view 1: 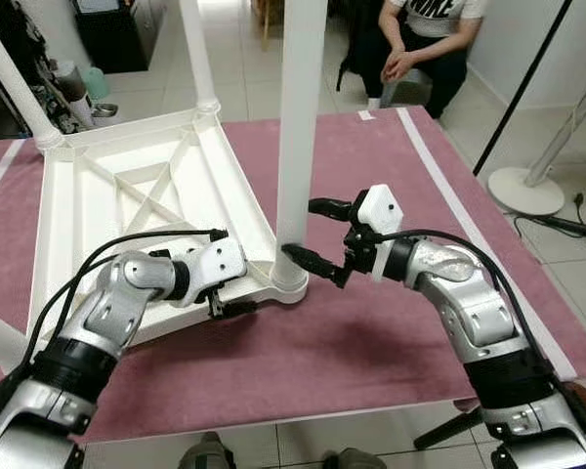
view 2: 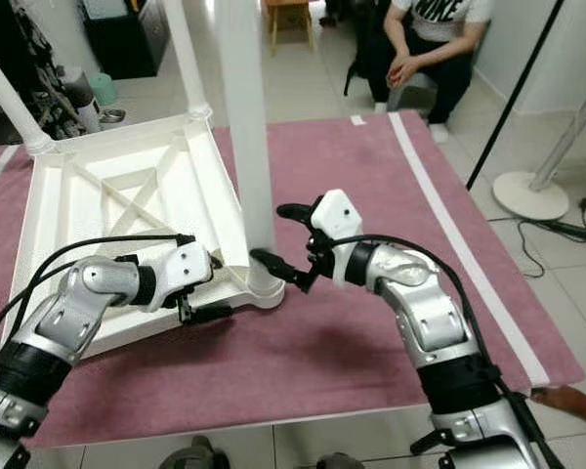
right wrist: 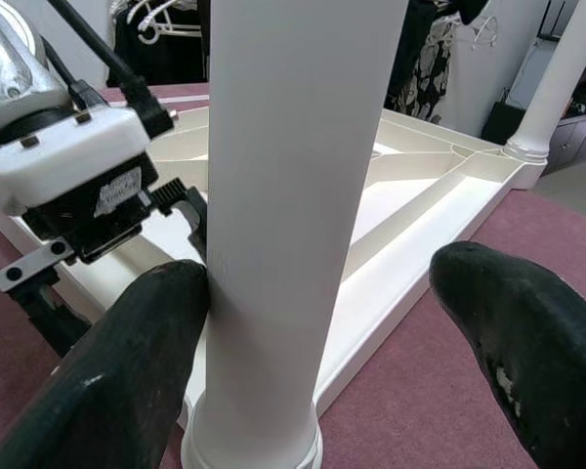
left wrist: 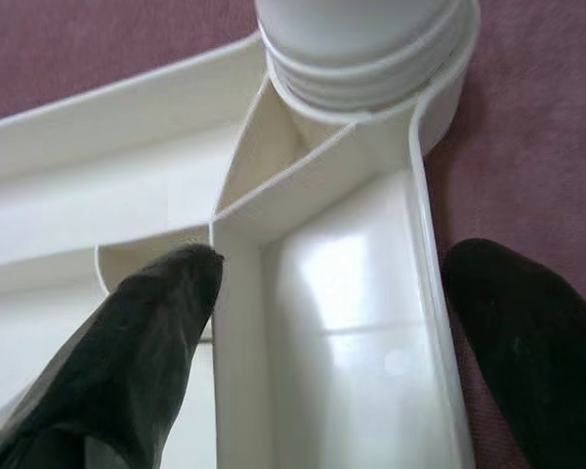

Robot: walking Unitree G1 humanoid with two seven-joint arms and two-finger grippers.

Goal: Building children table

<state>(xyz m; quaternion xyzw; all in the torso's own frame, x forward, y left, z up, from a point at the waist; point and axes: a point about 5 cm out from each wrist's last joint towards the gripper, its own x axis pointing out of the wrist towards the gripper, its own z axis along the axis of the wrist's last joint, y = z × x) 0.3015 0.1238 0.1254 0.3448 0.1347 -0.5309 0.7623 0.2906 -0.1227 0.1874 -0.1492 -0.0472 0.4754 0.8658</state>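
The white children's table lies upside down on a maroon cloth. One white leg stands upright in the near right corner socket. Two more legs stand at the far corners. My right gripper is open beside the near leg. One of its fingers touches the leg, while the other stays well apart. My left gripper is open at the table's near rim, just left of that socket. Its fingers straddle the rim wall.
A person sits on a low seat beyond the far right of the cloth. A white fan base and a black pole stand to the right. Dark furniture and clutter lie at the far left. The cloth's near edge runs just below my arms.
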